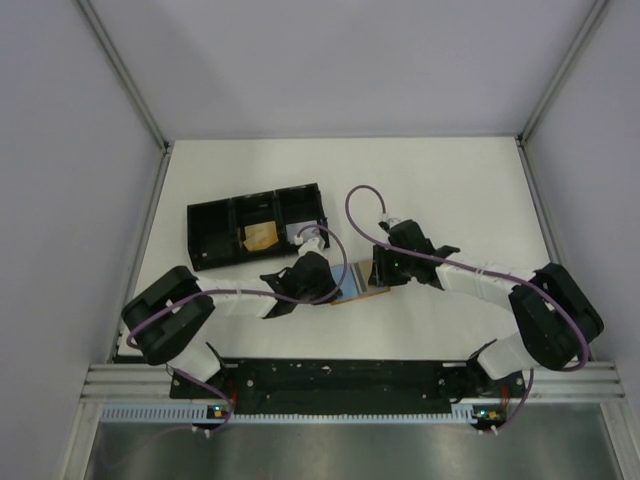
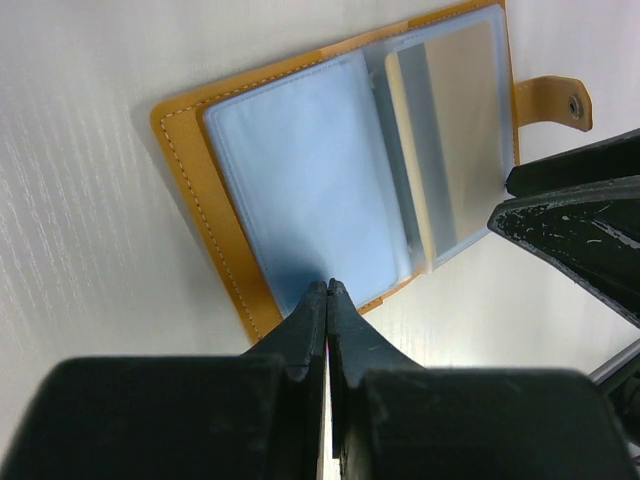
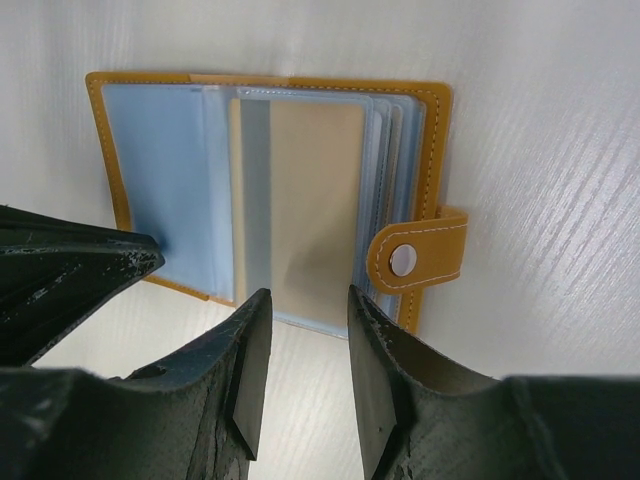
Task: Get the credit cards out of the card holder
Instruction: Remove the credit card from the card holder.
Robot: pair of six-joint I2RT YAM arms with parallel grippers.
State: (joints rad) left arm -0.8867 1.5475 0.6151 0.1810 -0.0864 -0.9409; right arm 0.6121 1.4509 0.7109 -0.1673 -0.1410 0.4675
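Observation:
The orange-tan card holder (image 1: 372,292) lies open on the white table between both arms, with its snap tab (image 3: 415,258) at the right edge. Its clear sleeves are fanned out. A pale beige credit card (image 3: 312,200) sits inside the top sleeve, and a blue-grey page (image 2: 300,175) covers the left half. My left gripper (image 2: 328,286) is shut, its tips on the near edge of that blue-grey page with nothing between them. My right gripper (image 3: 305,298) is open, its jaws on either side of the near edge of the sleeve holding the beige card, and they do not grip it.
A black three-compartment tray (image 1: 212,232) lies at the back left, with a tan item (image 1: 262,236) in its middle compartment. The two grippers stand very close together over the holder. The left gripper's fingers (image 3: 70,275) show in the right wrist view.

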